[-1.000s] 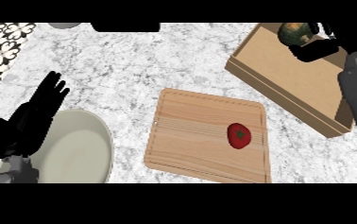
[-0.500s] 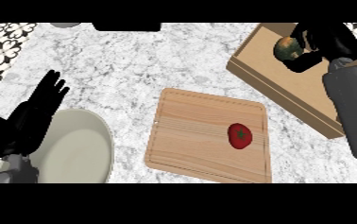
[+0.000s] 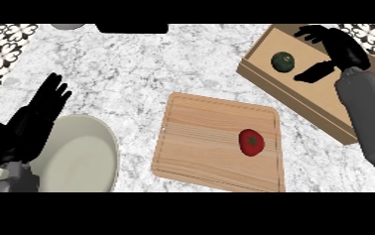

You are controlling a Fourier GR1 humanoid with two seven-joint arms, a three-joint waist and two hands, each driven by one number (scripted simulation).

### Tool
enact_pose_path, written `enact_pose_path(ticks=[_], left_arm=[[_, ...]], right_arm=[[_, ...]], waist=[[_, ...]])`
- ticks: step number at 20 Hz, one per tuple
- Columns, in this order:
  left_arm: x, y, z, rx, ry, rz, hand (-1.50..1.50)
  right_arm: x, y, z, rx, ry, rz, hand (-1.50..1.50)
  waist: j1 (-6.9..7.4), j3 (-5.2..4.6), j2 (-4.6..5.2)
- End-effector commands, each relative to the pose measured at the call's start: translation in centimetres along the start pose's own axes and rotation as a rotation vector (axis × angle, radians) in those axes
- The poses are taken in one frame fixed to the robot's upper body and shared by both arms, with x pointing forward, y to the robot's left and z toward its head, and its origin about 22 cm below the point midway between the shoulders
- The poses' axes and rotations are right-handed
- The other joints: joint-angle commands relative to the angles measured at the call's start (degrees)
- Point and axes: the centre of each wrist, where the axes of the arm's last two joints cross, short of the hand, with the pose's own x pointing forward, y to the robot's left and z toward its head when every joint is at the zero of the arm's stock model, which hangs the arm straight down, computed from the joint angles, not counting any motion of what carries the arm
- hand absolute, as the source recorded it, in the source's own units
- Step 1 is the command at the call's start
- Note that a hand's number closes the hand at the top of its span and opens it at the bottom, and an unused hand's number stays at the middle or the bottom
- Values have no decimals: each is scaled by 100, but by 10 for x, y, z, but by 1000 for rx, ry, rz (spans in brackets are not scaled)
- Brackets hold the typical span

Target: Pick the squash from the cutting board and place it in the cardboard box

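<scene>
The squash (image 3: 283,61), small, round and dark green, lies inside the cardboard box (image 3: 273,81) at the upper right. My right hand (image 3: 336,48) hovers over the box just right of the squash, fingers spread and open, not touching it. The wooden cutting board (image 3: 212,140) sits in the middle of the counter and carries a red tomato (image 3: 250,142). My left hand (image 3: 38,115) rests open at the left edge, fingers pointing up, partly over a plate.
A pale round plate (image 3: 81,154) lies at the lower left under my left hand. A dark object (image 3: 132,28) and a grey rim (image 3: 67,26) show at the counter's far edge. Marble counter lies bare between the plate and board.
My right hand was curled round the squash above the box; now it has let go and spread open. The squash lies in the box. The left hand has not moved.
</scene>
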Motion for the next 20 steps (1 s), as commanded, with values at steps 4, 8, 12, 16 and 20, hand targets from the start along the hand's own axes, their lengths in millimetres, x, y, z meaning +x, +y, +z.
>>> enact_pose_path(ticks=[4, 8, 12, 16, 20], left_arm=[[-7, 8, -1, 13, 9, -2, 0], [4, 9, 3, 5, 16, -2, 0], [14, 14, 0, -2, -5, 12, 0], [-12, 0, 1, 3, -11, 9, 0], [-1, -3, 16, -21, 18, 11, 0]], right_arm=[[-22, -11, 5, -260, -19, -418, -150], [-40, -28, 12, -339, 15, -588, -150], [-76, -59, 26, -362, 39, -642, -150], [-106, -85, 41, -396, 51, -708, -150], [-139, -108, 66, -388, 37, -736, -150]], waist=[[-54, 6, -3], [-59, 3, -28], [-38, 0, -10], [-21, 0, 12], [23, 3, 2]])
